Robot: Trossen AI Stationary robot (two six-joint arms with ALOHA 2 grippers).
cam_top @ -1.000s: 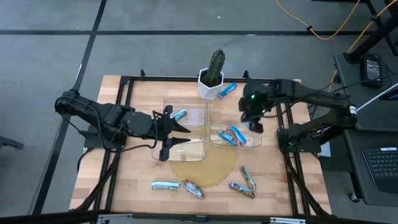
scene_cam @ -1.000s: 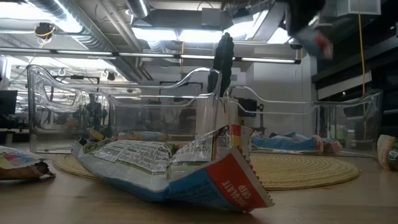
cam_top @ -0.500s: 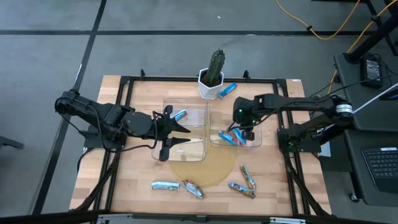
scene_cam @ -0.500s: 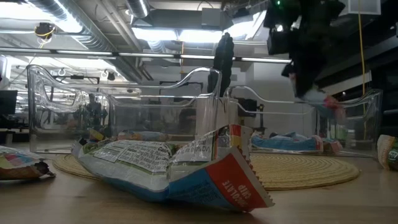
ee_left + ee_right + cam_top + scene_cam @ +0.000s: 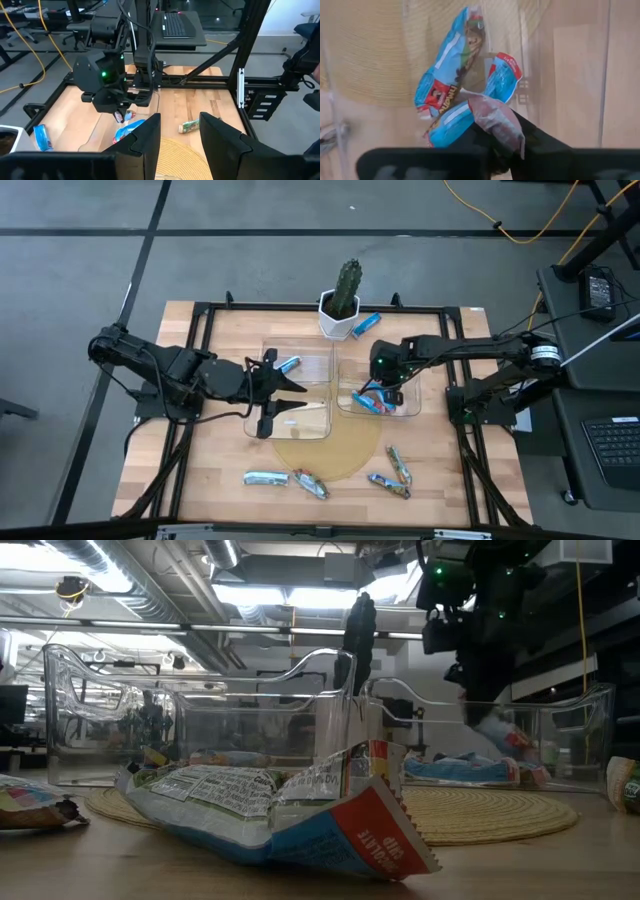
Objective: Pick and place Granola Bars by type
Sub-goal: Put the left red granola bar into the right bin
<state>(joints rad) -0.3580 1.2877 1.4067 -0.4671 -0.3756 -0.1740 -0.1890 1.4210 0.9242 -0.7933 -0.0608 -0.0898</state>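
The right jaws (image 5: 375,392) are nearly closed and pinched on the end of a blue-wrapped granola bar (image 5: 496,120), as seen in the right wrist view. The held bar is lowered into the right clear bin (image 5: 408,408), directly above two more blue bars (image 5: 451,75) lying on the bin floor. In the low view the bar hangs from the jaws inside the bin wall (image 5: 560,730), close over the bars already there.

The left jaws (image 5: 290,399) are held partly open and nothing is gripped between them; they are poised over the left clear bin (image 5: 318,352), beside the right jaws' bin. A single blue bar (image 5: 288,365) lies in that left bin, just beyond the left jaws.

Beyond both bins, a white pot with a cactus (image 5: 342,300) stands on the counter (image 5: 200,470), with another blue bar (image 5: 366,324) just beside it. On the near side of the jaws, a round woven mat (image 5: 330,450) lies partly under the bins. Past the mat, a silver-blue bar (image 5: 265,477) and three multicoloured bars (image 5: 310,483) (image 5: 388,484) (image 5: 399,463) lie loose on the counter.
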